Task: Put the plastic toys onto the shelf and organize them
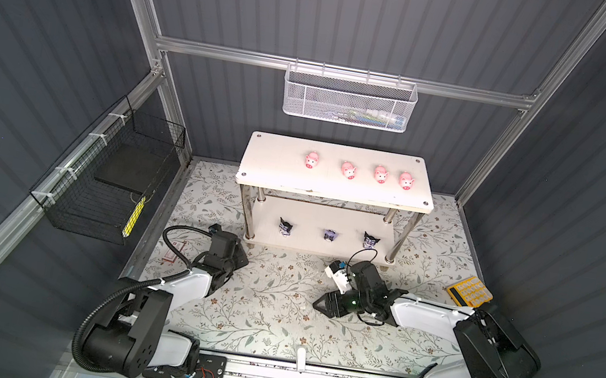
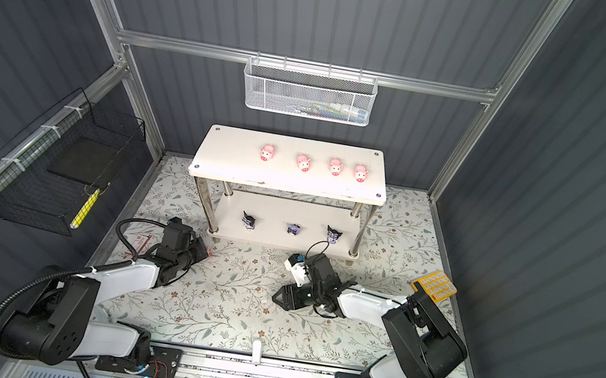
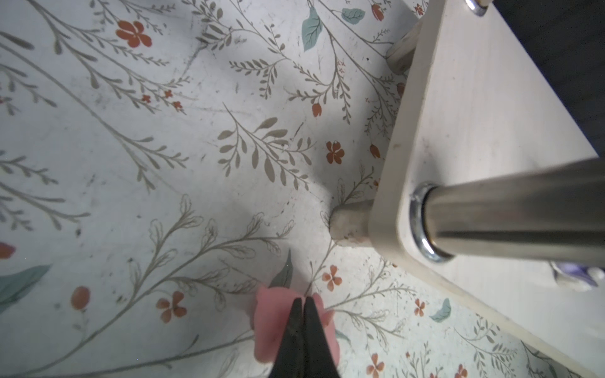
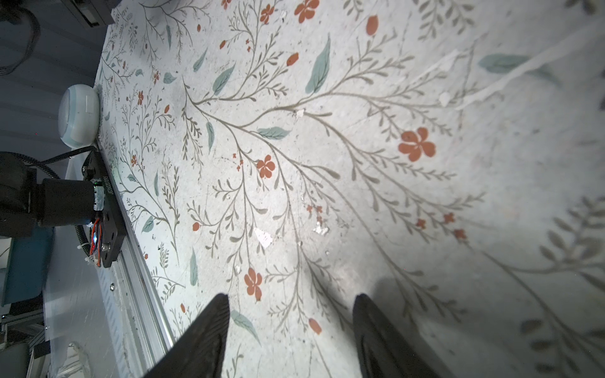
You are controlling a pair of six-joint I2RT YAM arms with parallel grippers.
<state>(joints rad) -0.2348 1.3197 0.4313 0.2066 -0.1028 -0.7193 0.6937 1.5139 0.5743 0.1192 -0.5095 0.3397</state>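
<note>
The shelf [image 1: 276,167] stands at the back of the flowered mat [image 1: 263,316], and most of the toys are on it. Four pink pigs sit in a row along its top board, snouts toward the front. The end pig [image 1: 311,160] sits left of the shelf's middle. The second pig [image 1: 348,170], the third pig [image 1: 380,174] and the last pig [image 1: 406,181] run on toward the right end. Three black-and-purple figures are spaced apart on the lower board: the left figure [image 1: 284,226], the middle figure [image 1: 330,235] and the right figure [image 1: 369,240].

The left gripper [image 1: 239,260] is low over the mat, just in front of the shelf's front left leg [image 3: 507,209]. Its jaws are pressed together. The fifth pig [image 3: 268,324] shows as a pink blur on both sides of the tips, off the shelf and down by the mat. The tips do not pinch it; I cannot tell whether they touch it.

The right gripper [image 1: 325,306] hangs over the mat in front of the shelf's right half, well apart from it. Its jaws stand apart, with only mat showing between them.

A yellow calculator [image 1: 470,291] lies on the mat off the shelf's front right corner. A white mesh basket [image 1: 345,99] hangs on the wall above the shelf. A black wire basket [image 1: 106,182] hangs on the wall to the shelf's left.
</note>
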